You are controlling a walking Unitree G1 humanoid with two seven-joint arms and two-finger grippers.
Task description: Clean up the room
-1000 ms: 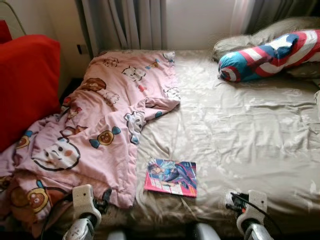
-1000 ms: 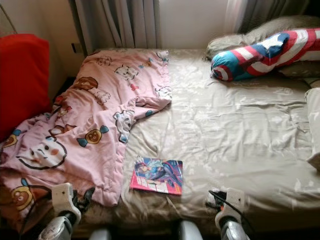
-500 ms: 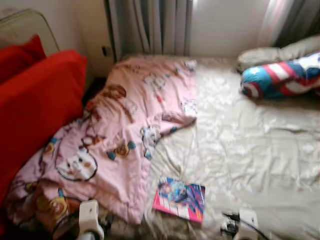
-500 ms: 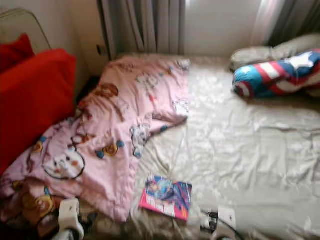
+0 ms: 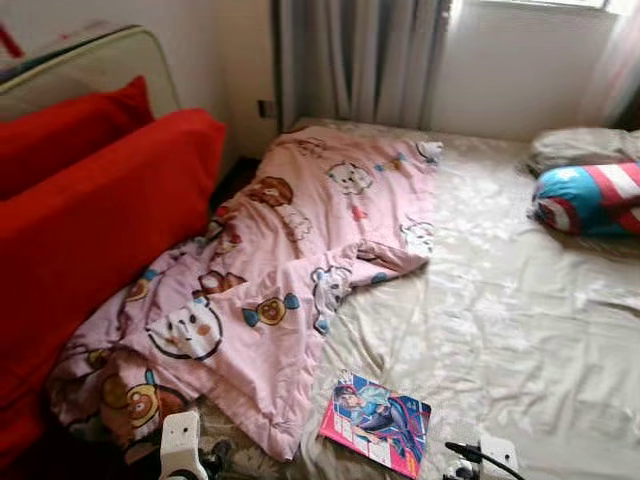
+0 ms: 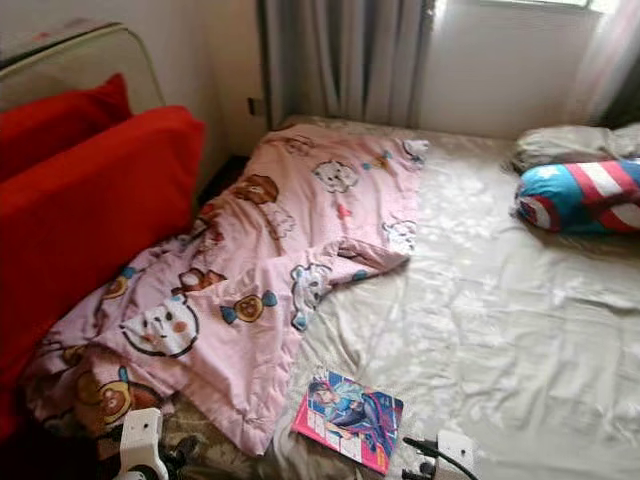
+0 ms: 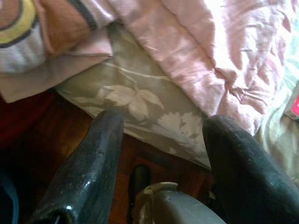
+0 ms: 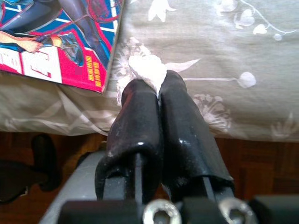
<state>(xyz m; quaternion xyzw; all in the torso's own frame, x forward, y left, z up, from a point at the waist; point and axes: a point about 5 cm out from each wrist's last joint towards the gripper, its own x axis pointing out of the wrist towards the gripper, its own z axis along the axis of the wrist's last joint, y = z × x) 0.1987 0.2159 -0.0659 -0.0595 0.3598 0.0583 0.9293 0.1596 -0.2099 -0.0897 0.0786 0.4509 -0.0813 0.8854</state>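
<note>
Bed (image 5: 520,330) with beige floral sheet. Pink cartoon blanket (image 5: 290,260) crumpled over its 9 o'clock half. Comic book (image 5: 377,436) lies flat at 6 o'clock, just beside the blanket's edge. Striped bolster pillow (image 5: 590,197) at 2 o'clock. Red cushions (image 5: 90,220) at 9 o'clock.

Right gripper (image 8: 158,86) pinched closed on a white wad (image 8: 147,70), near the comic. Left gripper (image 7: 161,123) spread wide, holding nothing, at the bed's near edge.

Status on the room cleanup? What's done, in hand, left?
Done: nothing visibly tidied. In hand: the right gripper is shut on a small white wad at the bed's near edge; the left gripper is open and holds nothing. Left: the pink cartoon blanket lies rumpled, partly hanging off the bed, and a comic book lies on the sheet.
</note>
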